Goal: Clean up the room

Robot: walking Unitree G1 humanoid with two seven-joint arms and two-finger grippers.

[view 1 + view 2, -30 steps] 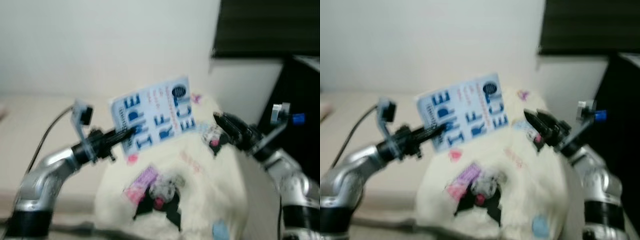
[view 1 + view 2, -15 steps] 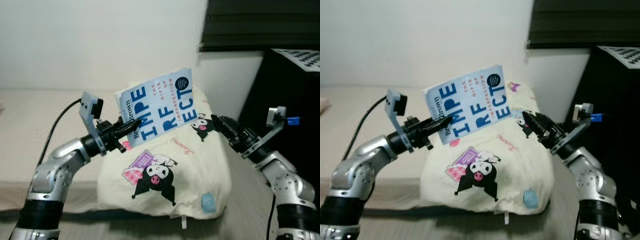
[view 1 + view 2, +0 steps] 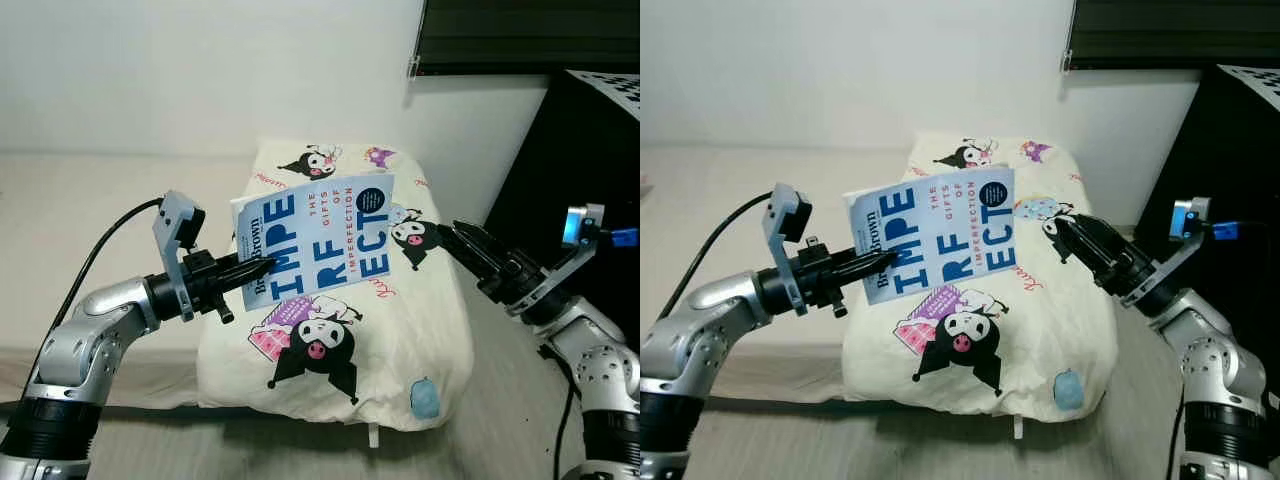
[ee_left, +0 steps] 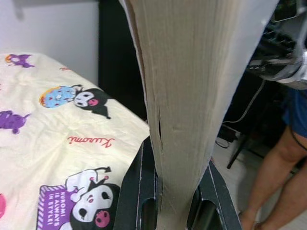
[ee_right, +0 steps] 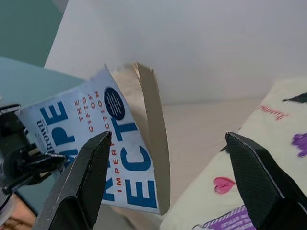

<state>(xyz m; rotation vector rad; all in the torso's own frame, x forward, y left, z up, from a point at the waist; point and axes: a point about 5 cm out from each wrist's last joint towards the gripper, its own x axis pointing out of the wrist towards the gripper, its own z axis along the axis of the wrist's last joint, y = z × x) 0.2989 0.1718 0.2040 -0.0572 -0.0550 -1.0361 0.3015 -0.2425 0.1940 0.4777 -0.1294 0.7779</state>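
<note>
Over a beige bed (image 3: 60,200) against a white wall, the left gripper (image 3: 262,269) is clamped on the top edge of a light-blue book (image 3: 320,243), holding it up over a cream pillow (image 3: 340,340) printed with cartoon characters and "Kuromi". The cover reads "IMPERFECT", "THE GIFTS OF IMPERFECTION", "Brown". Just right of the book, the right gripper (image 3: 1058,230) hangs spread wide open, holding nothing, with dark furniture (image 3: 590,150) beyond it.

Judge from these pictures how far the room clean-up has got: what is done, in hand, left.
Done: the light-blue paperback book is lifted above the cream cartoon-print pillow. In hand: the left gripper clamps its top edge; the right gripper waits open beside it. Left: putting the book away.
</note>
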